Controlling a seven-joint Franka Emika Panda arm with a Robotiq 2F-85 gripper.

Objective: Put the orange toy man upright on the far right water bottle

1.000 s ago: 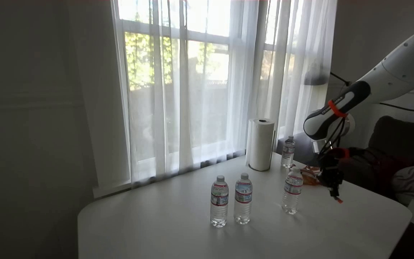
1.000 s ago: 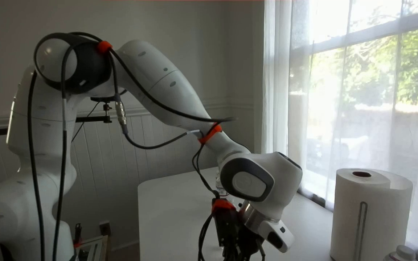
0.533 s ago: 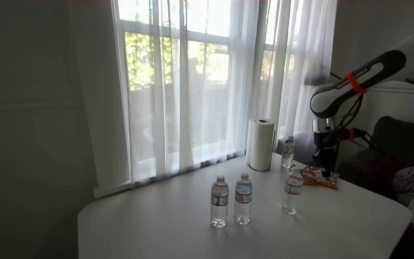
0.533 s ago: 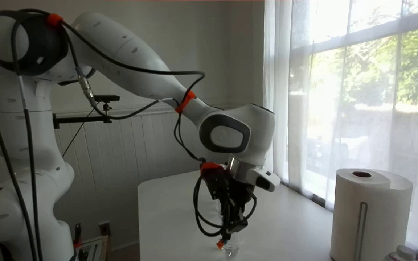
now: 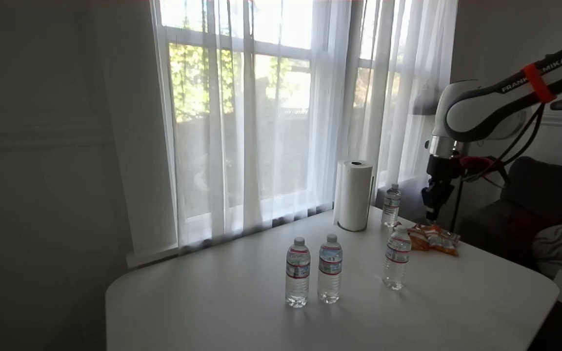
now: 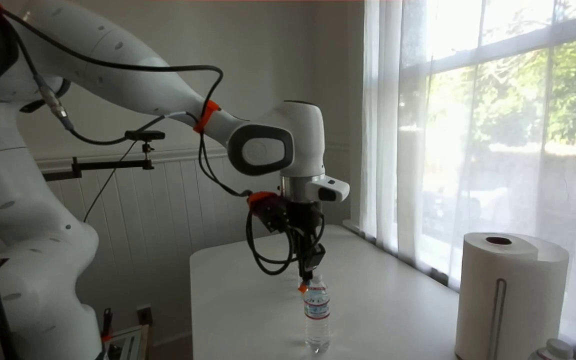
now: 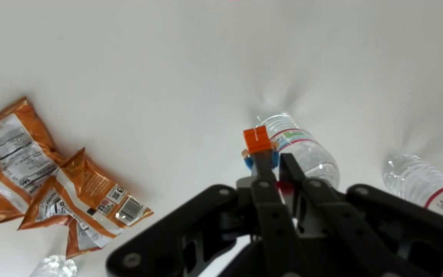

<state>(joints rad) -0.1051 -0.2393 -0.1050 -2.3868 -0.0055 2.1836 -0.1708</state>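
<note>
My gripper (image 7: 273, 157) is shut on the orange toy man (image 7: 257, 139) at its fingertips. The toy shows an orange block end, blue arms and tan hands. In an exterior view the toy is an orange bit (image 6: 303, 288) just below my gripper (image 6: 307, 276), in front of a water bottle (image 6: 317, 315). In an exterior view my gripper (image 5: 431, 214) hangs above the table's far right, and the toy is too small to make out. Water bottles stand at right (image 5: 396, 261), by the towel roll (image 5: 391, 207), and as a middle pair (image 5: 298, 273) (image 5: 330, 268).
Orange snack bags (image 5: 434, 240) lie on the white table (image 5: 212, 302) below my gripper, and in the wrist view at left (image 7: 79, 200). A paper towel roll (image 5: 354, 195) stands near the window. A bottle cap (image 6: 558, 347) shows by the roll (image 6: 510, 295).
My gripper has risen and drawn back toward the robot base with the toy man in it. The wrist has turned more upright. The bottles and bags have not moved.
</note>
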